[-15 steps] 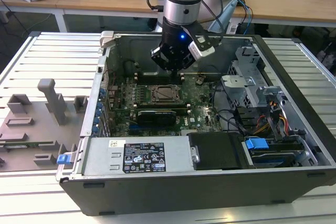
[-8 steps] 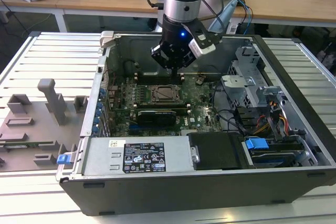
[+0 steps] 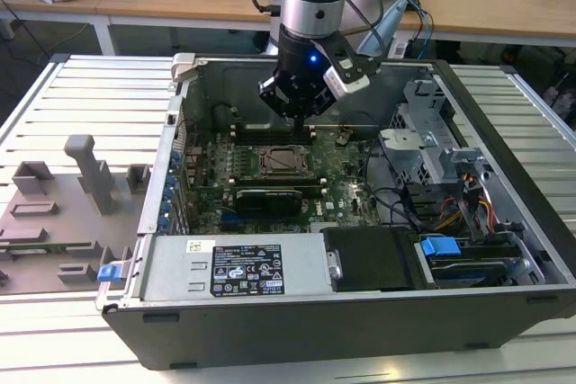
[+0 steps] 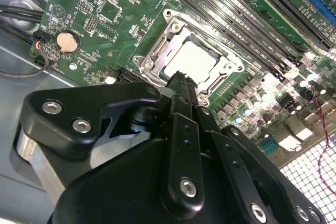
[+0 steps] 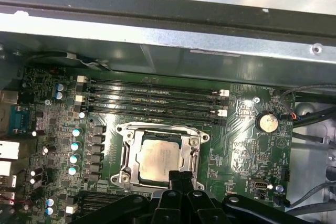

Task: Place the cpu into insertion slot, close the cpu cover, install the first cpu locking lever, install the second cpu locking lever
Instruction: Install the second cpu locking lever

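Just beyond the gripper [image 4: 181,80] tips — pinched together, holding nothing — the cpu [image 4: 191,61] lies under its cpu cover [image 4: 157,45]

cpu [image 5: 160,160] in insertion slot [image 5: 127,141]

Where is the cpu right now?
The cpu sits in the insertion slot under the closed cpu cover in both wrist views, beside the memory slots, with the gripper just above its edge.

Silvery cpu [image 5: 161,162] lies flat in the insertion slot [image 5: 127,157], cpu cover [image 5: 195,141] closed over its edges
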Controlling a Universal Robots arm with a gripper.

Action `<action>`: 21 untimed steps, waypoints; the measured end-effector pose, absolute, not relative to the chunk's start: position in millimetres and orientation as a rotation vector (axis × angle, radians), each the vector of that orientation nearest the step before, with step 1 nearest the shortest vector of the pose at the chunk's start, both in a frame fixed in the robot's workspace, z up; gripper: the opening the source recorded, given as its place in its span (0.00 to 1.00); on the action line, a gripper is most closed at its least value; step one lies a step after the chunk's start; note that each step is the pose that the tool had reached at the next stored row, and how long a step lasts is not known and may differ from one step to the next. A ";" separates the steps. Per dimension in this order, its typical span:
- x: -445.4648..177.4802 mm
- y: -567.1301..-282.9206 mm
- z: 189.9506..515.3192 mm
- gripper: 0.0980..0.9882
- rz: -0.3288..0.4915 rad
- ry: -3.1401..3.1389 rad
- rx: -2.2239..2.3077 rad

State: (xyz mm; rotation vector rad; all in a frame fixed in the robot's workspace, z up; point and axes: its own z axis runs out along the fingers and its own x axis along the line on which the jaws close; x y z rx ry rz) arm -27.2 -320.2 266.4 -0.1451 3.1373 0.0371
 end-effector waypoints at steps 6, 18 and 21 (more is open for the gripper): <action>-27.2 -322.1 266.1 0.01 0.037 3.137 -0.145; -27.2 -337.4 264.8 0.01 0.037 3.137 -0.145; -27.3 -342.0 264.3 0.01 0.037 3.137 -0.145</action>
